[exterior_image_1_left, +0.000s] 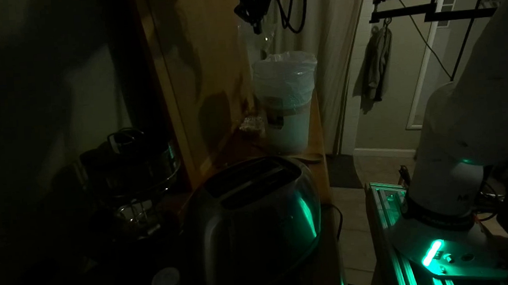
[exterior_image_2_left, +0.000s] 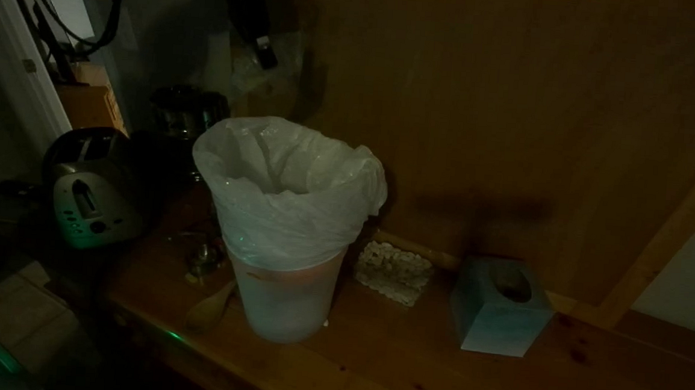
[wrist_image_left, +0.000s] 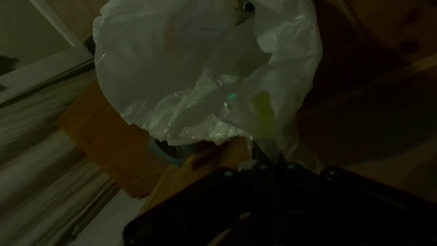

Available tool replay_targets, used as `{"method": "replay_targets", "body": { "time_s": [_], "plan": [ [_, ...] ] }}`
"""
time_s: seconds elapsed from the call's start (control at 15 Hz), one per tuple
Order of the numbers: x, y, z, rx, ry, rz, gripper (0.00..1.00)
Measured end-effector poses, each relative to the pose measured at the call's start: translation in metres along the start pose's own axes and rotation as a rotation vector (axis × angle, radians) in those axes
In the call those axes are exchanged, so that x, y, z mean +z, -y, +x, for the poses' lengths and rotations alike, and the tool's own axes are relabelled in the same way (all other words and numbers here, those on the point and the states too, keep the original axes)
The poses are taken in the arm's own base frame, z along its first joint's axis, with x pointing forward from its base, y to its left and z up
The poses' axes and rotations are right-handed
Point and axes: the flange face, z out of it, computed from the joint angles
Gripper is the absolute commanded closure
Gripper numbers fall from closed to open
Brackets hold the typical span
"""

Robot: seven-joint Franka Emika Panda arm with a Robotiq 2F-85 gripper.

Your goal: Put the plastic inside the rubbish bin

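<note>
Dim light falls on a wooden panel (exterior_image_2_left: 509, 108) that rises behind the counter (exterior_image_2_left: 432, 384). Low and right of centre in the wrist view, the claw (wrist_image_left: 269, 153) has its tips together on the plastic (exterior_image_1_left: 254, 44), a thin, see-through sheet that hangs beneath it in both exterior views, its long axis roughly upright. The relation that matters is this: the rubbish bin (exterior_image_2_left: 289, 306) stands below the claw, and in both exterior views the claw is above and to the left of the middle of the bin's mouth. The wrist view agrees, the mouth filling the upper centre of the frame, with the plastic crossing the lower right of the white liner (exterior_image_2_left: 297, 228). Whether plastic and liner touch there, I cannot tell. The next move probably calls for a small shift toward the mouth's middle, then lowering and letting go; the plastic, light as it looks, may cling to the claw or catch on the liner's folds. Farther out, in an exterior view, a wooden spoon (exterior_image_2_left: 211, 309) lies near the bin's base at lower left, a tissue box (exterior_image_2_left: 503, 307) stands toward the right, and the toaster (exterior_image_2_left: 93, 203) is at far left.
</note>
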Motion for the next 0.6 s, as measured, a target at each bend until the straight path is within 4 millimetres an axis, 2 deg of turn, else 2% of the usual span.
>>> {"method": "replay_targets", "body": {
  "time_s": [0.27,0.6],
  "plan": [
    [0.02,0.01,0.008,-0.027,0.01,-0.048,1.0],
    [0.03,-0.008,0.014,-0.026,-0.003,-0.14,1.0]
  ]
}}
